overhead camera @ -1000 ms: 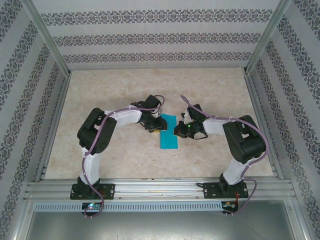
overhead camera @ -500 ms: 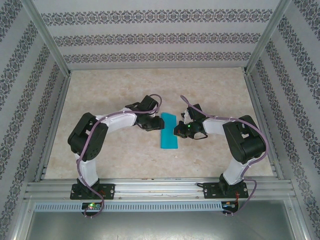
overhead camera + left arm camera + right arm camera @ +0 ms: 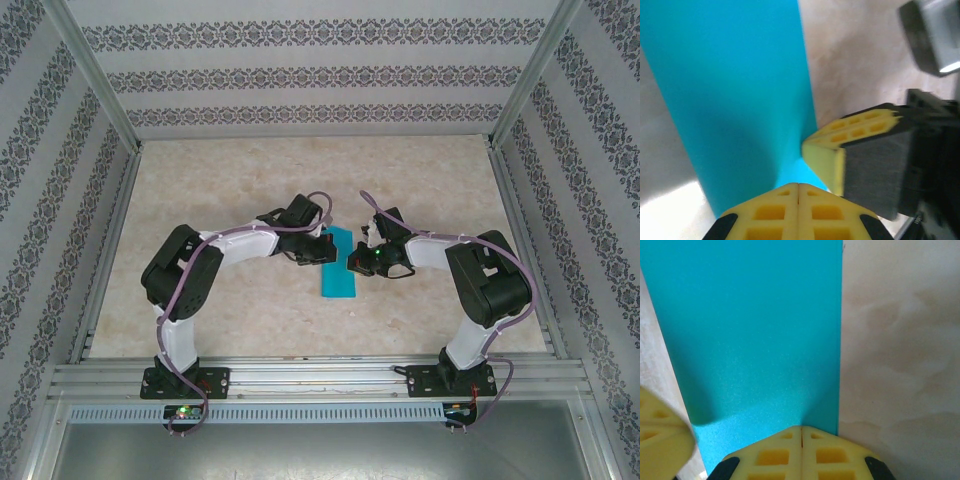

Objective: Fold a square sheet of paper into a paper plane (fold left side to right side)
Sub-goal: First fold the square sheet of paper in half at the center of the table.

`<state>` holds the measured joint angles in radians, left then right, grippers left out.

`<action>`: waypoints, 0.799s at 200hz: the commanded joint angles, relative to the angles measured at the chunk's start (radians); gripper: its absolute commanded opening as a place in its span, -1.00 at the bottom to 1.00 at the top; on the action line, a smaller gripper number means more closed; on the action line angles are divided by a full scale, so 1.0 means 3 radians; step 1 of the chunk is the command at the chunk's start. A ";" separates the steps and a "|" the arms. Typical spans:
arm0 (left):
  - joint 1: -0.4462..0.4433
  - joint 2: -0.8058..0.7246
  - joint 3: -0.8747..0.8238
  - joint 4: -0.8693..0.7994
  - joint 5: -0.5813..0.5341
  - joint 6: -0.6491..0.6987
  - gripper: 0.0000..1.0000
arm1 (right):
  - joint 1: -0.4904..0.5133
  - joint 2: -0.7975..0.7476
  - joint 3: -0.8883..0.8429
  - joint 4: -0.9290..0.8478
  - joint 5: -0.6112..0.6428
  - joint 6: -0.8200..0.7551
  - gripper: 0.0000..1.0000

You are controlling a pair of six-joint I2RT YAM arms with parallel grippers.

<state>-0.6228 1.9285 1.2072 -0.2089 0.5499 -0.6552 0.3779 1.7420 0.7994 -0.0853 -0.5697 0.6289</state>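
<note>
While both arms reach in over mid-table, the square sheet of paper (image 3: pixel 338 268) lies flat as a narrow teal strip, long axis approx 12-to-6. L gripper (image 3: pixel 319 249) sits at the strip's 10 o'clock edge, jaws clenched w/ nothing between them, yellow tips down over the paper. R gripper (image 3: pixel 353 263) is at the 3 o'clock edge, likewise clenched & empty, tips by the strip's long edge. The two tips are near each other. Table (image 3: pixel 230 180) is beige, marble-look.
</note>
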 commanded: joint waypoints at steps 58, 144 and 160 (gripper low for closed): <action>0.0083 0.0182 -0.0179 0.0066 -0.0131 0.0123 -0.93 | 0.0041 0.0119 -0.0001 -0.0410 0.0337 -0.0106 -1.00; 0.0353 -0.0023 -0.0604 0.0134 -0.0173 0.0237 -0.94 | 0.0024 0.0116 -0.0016 -0.0478 0.0382 -0.0158 -1.00; 0.0392 -0.0144 -0.0651 0.0120 -0.0191 0.0283 -0.95 | 0.0021 0.0110 -0.0011 -0.0478 0.0361 -0.0158 -1.00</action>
<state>-0.5587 1.9274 1.0603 -0.0895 0.5800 -0.6163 0.3843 1.7420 0.8158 -0.1184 -0.5434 0.6018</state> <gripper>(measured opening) 0.058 0.057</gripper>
